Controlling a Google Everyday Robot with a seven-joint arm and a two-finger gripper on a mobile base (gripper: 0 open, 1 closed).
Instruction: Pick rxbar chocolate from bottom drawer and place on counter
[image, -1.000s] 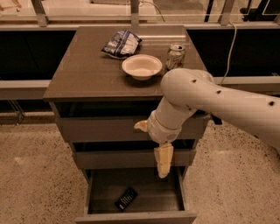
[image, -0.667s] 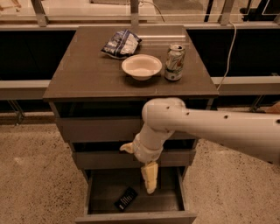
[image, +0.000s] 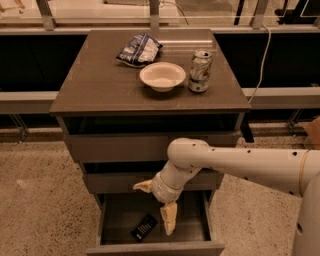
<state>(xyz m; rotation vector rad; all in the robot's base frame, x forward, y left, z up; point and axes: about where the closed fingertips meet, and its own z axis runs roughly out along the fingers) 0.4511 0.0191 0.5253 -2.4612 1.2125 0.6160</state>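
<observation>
1. The rxbar chocolate (image: 144, 227) lies flat in the open bottom drawer (image: 192, 222), at the bottom centre of the frame.
2. The gripper (image: 156, 206) hangs over that drawer, just right of the bar. Its 2 cream fingers (image: 168, 220) are spread apart and hold nothing.
3. The counter (image: 100, 85), in the upper centre, carries 3 things: a chip bag (image: 140, 49), a white bowl (image: 162, 76) and a soda can (image: 200, 70).

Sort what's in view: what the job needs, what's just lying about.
Job: small black rectangular snack bar wrapper in the open grey-brown bottom drawer; grey-brown counter top; gripper, hanging over the drawer beside the bar.
Lying about: crumpled blue-and-white chip bag, white round bowl, silver drink can, all on the counter.
</observation>
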